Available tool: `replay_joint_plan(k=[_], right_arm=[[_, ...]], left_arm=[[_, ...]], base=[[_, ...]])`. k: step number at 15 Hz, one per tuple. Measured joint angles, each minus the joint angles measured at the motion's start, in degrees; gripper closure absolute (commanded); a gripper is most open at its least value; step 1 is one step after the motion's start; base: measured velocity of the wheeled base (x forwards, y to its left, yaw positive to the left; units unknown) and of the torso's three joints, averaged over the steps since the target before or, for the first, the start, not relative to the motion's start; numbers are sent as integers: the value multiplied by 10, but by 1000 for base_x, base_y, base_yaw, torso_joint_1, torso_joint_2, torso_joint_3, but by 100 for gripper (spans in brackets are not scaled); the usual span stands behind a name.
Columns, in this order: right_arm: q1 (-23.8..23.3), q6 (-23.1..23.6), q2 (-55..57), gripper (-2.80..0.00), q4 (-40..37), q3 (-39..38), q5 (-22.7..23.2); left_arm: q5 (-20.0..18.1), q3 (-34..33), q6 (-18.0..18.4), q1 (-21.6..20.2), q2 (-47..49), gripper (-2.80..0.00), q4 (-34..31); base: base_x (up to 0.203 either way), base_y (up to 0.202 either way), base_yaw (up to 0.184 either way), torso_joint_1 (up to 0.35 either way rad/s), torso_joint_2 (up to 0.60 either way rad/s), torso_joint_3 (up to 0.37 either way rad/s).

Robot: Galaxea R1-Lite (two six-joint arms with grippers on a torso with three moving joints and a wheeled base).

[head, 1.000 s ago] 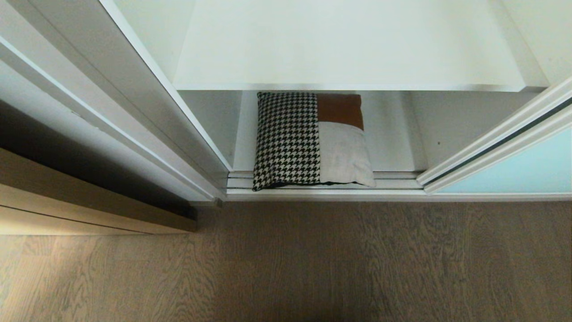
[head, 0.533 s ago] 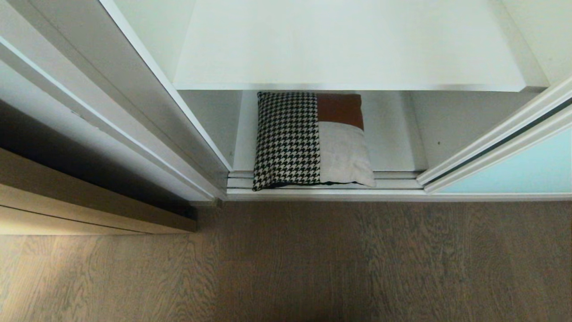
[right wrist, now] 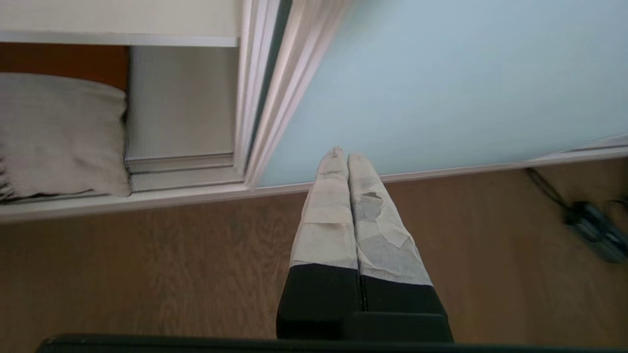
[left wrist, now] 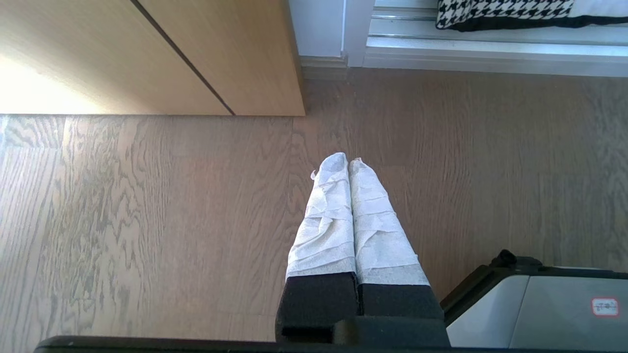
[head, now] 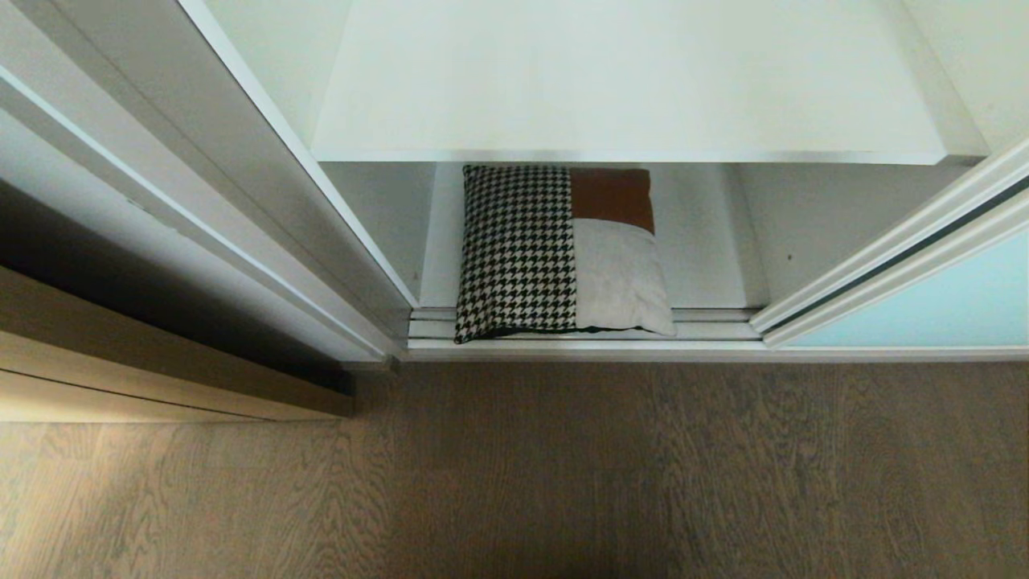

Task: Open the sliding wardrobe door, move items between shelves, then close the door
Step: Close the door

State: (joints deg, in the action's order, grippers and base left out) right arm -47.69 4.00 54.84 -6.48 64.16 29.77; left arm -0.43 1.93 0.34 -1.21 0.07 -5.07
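Head view is evenly lit and sharp; upper shelf (head: 627,80) is bright, near washed out, and casts shade over the lower shelf (head: 707,241) behind the cushion (head: 555,249). Dark shadow band along the left panel. Left wrist view: strong warm glare blows out the wooden cabinet (left wrist: 122,54) at one side, floor (left wrist: 147,220) grain crisp. Right wrist view soft with motion blur, door frame edges smeared; sliding wardrobe door (right wrist: 441,83) glass glows pale and flat.
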Motion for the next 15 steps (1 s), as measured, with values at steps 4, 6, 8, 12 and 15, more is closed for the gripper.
replay_joint_plan(k=[4, 6, 8, 12, 15], right_arm=[[-80, -13, 23, 0, 41, -20, 82], [-97, -38, 32, 0, 47, -39, 87], [-102, -59, 37, 0, 49, -46, 97], [-105, -117, 54, 0, 61, -19, 166], [-106, -131, 83, 0, 76, -11, 216]], left_arm=[[0, 0, 0, 0, 0, 0, 0], [0, 0, 0, 0, 0, 0, 0], [0, 0, 0, 0, 0, 0, 0], [0, 0, 0, 0, 0, 0, 0], [0, 0, 0, 0, 0, 0, 0]], base=[[0, 0, 0, 0, 0, 0], [0, 0, 0, 0, 0, 0], [0, 0, 0, 0, 0, 0], [0, 0, 0, 0, 0, 0], [0, 0, 0, 0, 0, 0]])
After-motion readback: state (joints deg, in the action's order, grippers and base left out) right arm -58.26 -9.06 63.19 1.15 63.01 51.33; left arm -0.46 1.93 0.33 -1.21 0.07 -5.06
